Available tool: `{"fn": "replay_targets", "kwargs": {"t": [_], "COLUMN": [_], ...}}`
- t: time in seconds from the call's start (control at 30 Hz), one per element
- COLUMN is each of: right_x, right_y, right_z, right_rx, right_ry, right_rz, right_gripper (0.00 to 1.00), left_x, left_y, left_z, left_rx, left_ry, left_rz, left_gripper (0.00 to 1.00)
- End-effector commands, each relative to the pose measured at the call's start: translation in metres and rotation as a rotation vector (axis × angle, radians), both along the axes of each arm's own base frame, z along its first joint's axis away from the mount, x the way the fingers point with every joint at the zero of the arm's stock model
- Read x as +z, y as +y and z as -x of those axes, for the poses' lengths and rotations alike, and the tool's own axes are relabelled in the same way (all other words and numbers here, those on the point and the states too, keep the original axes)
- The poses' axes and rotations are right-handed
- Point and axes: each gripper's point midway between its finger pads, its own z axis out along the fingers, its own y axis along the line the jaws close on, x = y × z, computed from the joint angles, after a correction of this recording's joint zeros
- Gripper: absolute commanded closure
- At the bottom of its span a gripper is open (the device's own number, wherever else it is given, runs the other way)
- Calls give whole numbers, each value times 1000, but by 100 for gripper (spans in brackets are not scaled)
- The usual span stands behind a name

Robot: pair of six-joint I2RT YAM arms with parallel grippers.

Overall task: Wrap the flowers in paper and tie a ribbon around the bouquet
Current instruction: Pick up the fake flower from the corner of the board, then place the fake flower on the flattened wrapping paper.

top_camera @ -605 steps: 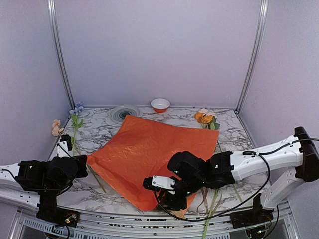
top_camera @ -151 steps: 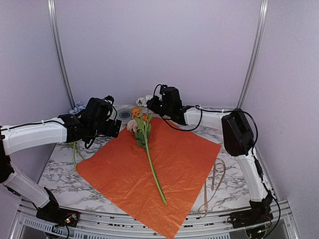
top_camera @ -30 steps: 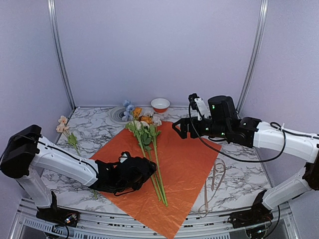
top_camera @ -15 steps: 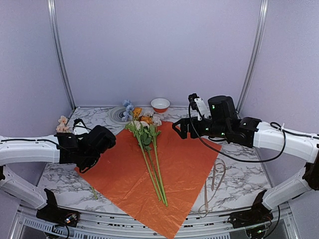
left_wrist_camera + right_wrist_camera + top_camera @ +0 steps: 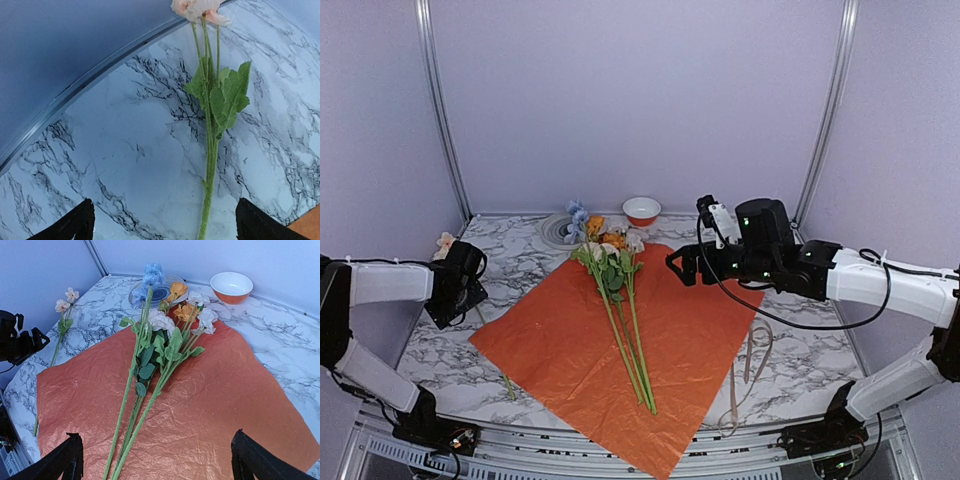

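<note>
Several flowers lie side by side on the flat orange paper, heads toward the back. One more pale pink flower lies on the marble left of the paper. My left gripper hovers open over that stem, which runs between its fingers without touching them. My right gripper hangs open and holds nothing above the paper's right half, looking down on the stems. The beige ribbon lies looped on the table right of the paper.
An orange bowl and a blue ringed plate stand at the back wall; flower heads overlap the plate. The left wall's metal rail runs close behind the pink flower.
My left arm has pulled back from the paper's middle to the far left and its jaws have opened wide. The stems stay on the paper. The right arm has moved up and to the right.
</note>
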Motion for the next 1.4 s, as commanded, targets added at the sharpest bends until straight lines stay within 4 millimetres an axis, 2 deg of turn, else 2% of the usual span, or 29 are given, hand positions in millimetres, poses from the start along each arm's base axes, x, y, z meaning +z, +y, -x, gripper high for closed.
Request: {"fn": "replay_targets", "kwargs": {"t": [0.0,0.07,0.23,0.33,0.37,0.4,0.47,0.57,0.63,0.7,0.77,0.83,0.9,1.13,1.2,1.23,1.3,1.37], "right_x": [-1,-4,-9,-10,-10,-10,-10,-10,-9,-7,-8,-8,-9,-15,-16,-18,-20,-24], "right_y": [-1,-2,-5,-6,-6,-6,-7,-7,-7,-7,-8,-9,-10,-13,-14,-14,-14,-18], "right_z": [-1,-1,-3,-4,-4,-4,-5,-5,-5,-5,-6,-6,-7,-8,-8,-8,-9,-13], "right_rx": [0,-1,-13,-19,-21,-21,-23,-24,-22,-19,-22,-25,-26,-34,-36,-32,-29,-42], "right_ry": [-12,-10,-7,-8,-9,-10,-14,-14,-15,-19,-21,-26,-30,-15,-17,-16,-12,1], "right_rz": [11,19,42,51,54,55,58,62,64,71,84,92,100,142,151,159,166,179], "right_gripper": [1,1,1,1,1,1,0,0,1,1,0,0,0,0,0,0,0,0], "left_x": [-30,-40,-71,-69,-66,-62,-51,-17,20,72,122,163,192,266,282,286,277,262], "left_y": [-10,-9,-20,-20,-19,-17,-13,3,18,37,52,56,54,24,7,-7,-50,-106], "left_z": [-30,-39,-46,-47,-46,-46,-47,-46,-46,-47,-40,-33,-27,-10,-12,-16,-27,-30], "left_rx": [-125,-129,-162,-163,-162,-160,-154,-109,-89,-50,13,64,91,64,3,-51,-223,-388], "left_ry": [98,149,247,230,222,210,182,111,65,42,64,67,42,-123,-184,-229,-306,-355], "left_rz": [76,50,85,88,85,81,66,-5,-124,-320,-535,-685,-757,-794,-746,-692,-527,-382], "left_gripper": [3,13,53,86,96,100,100,100,100,100,100,100,100,100,100,100,100,100]}}
